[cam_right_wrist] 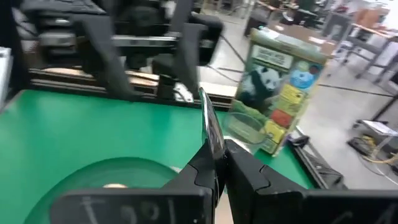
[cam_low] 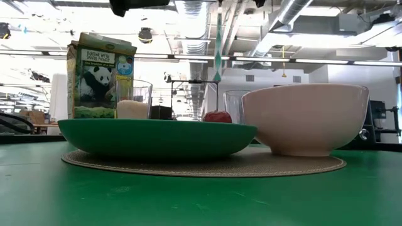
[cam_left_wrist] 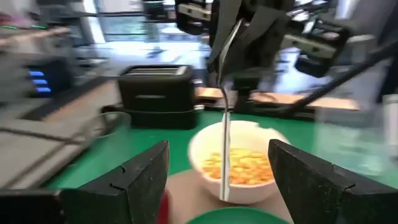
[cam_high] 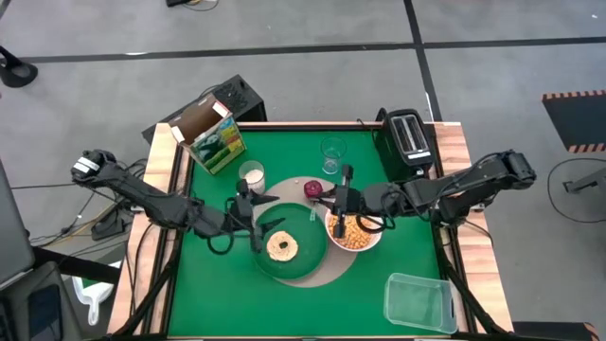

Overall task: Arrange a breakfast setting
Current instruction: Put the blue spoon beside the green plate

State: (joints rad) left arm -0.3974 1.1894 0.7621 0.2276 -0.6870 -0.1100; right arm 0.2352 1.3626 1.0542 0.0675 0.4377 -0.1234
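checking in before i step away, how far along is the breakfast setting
Mostly laid: the dark green plate with round toast and the white bowl of cereal sit on the round tan mat; the milk glass, tumbler and red fruit stand behind. The right gripper holds the silver spoon over the mat. Left: set it down. The left gripper waits open.

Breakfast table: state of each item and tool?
white bowl: holds cereal
dark green plate: toast on it
milk glass: part full
tumbler: empty
cereal box: open
right tool: shut on spoon
left tool: open
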